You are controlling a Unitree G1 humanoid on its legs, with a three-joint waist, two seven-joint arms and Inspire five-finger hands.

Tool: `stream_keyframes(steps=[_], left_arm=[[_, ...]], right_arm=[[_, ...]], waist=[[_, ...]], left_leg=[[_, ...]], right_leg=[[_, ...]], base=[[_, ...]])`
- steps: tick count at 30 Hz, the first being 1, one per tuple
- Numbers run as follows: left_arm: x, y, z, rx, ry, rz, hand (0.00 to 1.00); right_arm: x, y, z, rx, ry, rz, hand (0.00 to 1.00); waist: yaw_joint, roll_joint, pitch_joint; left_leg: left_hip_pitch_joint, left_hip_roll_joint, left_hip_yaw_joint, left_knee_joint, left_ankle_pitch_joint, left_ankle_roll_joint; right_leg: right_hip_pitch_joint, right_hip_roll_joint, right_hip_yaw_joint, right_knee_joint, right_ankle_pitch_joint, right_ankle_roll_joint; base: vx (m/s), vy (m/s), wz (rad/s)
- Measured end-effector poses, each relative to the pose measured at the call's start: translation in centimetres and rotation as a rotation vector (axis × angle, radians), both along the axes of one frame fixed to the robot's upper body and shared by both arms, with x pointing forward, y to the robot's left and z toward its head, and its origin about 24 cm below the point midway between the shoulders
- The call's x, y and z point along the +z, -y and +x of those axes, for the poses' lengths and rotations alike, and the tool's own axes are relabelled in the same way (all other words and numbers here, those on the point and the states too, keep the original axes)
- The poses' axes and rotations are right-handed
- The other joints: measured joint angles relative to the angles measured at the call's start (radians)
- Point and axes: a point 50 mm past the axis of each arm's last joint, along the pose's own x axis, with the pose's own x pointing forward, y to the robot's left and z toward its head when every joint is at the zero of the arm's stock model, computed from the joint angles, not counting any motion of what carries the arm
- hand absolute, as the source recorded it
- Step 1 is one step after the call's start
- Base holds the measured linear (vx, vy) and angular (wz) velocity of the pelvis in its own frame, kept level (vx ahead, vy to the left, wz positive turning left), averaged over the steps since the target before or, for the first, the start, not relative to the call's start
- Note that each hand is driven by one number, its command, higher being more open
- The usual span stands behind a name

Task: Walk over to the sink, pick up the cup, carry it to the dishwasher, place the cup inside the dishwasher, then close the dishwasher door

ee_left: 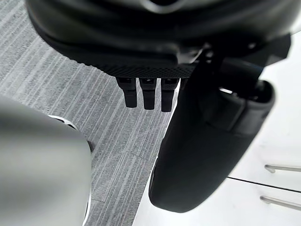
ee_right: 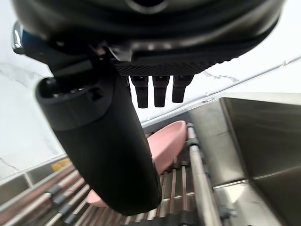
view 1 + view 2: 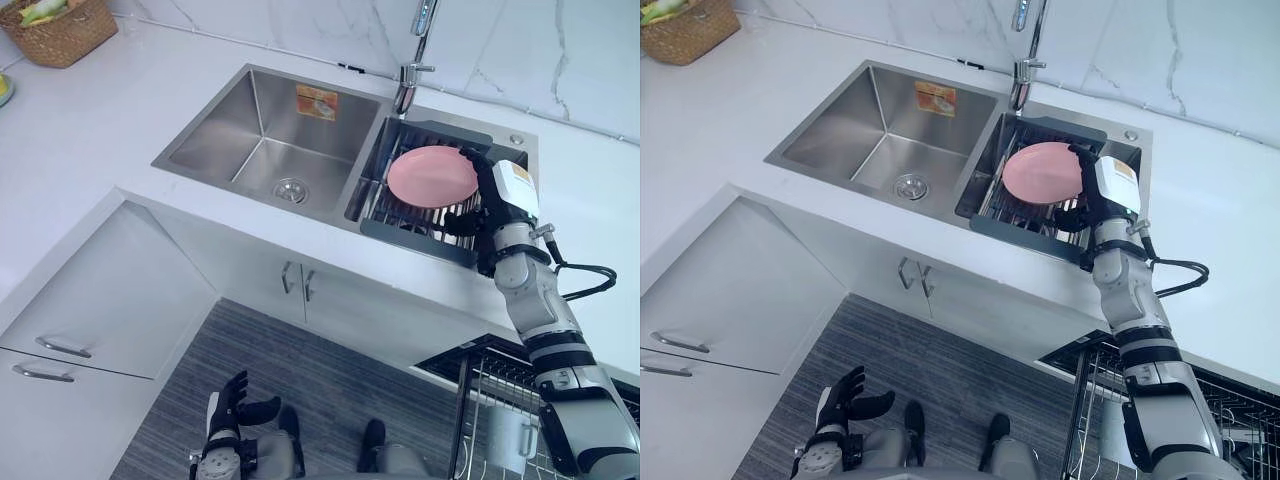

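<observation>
A pink plate (image 3: pixel 432 176) lies on the dark drying rack (image 3: pixel 405 228) in the sink's right basin. My right hand (image 3: pixel 470 216) reaches over the counter to the plate's right edge, fingers straight and open. In the right wrist view the plate (image 2: pixel 168 141) shows just past the thumb (image 2: pixel 103 155), and I cannot tell if they touch. A white cup (image 3: pixel 510 438) sits in the pulled-out dishwasher rack (image 3: pixel 488 378) at the lower right. My left hand (image 3: pixel 236 402) hangs low over the floor, open and holding nothing.
The left sink basin (image 3: pixel 262 150) holds nothing but its drain. A faucet (image 3: pixel 408 78) rises behind the rack. A wicker basket (image 3: pixel 62 32) stands on the white counter at the far left. Cabinet doors with metal handles (image 3: pixel 296 280) sit below the counter.
</observation>
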Motion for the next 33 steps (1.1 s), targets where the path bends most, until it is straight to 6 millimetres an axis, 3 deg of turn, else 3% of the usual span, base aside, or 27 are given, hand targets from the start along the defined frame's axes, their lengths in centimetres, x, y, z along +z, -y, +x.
stream_keyframes(steps=[6,14,15,25,29,33], left_arm=[[0.2,0.0,0.6,-0.003,0.019,0.000,0.90],[0.8,0.2,1.9,0.000,0.063,0.000,0.90],[0.8,0.2,2.0,0.002,0.065,0.000,0.90],[1.3,0.2,3.1,0.029,0.106,0.006,0.90],[1.4,0.2,3.3,0.028,0.112,0.007,0.90],[1.4,0.2,3.3,0.027,0.111,0.007,0.90]], right_arm=[[2.0,1.2,1.5,-0.058,0.002,-0.040,0.90],[5.2,0.2,3.5,-0.068,0.050,-0.109,0.90],[5.5,0.2,3.7,-0.073,0.057,-0.124,0.30],[7.7,-0.2,4.2,-0.111,0.168,-0.164,0.30],[9.6,-0.9,4.1,-0.093,0.249,-0.160,0.30],[9.6,-1.1,3.3,-0.074,0.293,-0.151,0.30]], waist=[[-0.001,0.009,0.033],[0.009,0.020,0.084],[0.013,0.023,0.086],[0.024,0.039,0.126],[0.027,0.039,0.126],[0.024,0.039,0.126]], left_leg=[[-0.036,0.001,-0.002,0.015,0.000,0.001],[-0.088,0.005,-0.025,0.042,-0.001,0.002],[-0.096,0.006,-0.029,0.048,-0.003,0.003],[-0.120,0.008,-0.046,0.063,-0.004,0.004],[-0.120,0.009,-0.046,0.058,-0.004,0.003],[-0.110,0.008,-0.044,0.050,-0.003,0.003]], right_leg=[[-0.036,-0.002,0.000,0.014,0.000,-0.001],[-0.066,-0.001,-0.022,0.017,0.001,-0.002],[-0.068,0.000,-0.026,0.017,0.001,-0.002],[-0.075,0.002,-0.041,0.016,0.002,-0.003],[-0.075,0.004,-0.040,0.012,0.002,-0.003],[-0.071,0.004,-0.038,0.012,0.002,-0.003]], base=[[0.00,0.000,0.00],[0.00,-0.007,0.08],[0.01,-0.006,0.08],[-0.01,0.000,0.05],[0.01,-0.001,0.00],[0.00,0.000,0.00]])
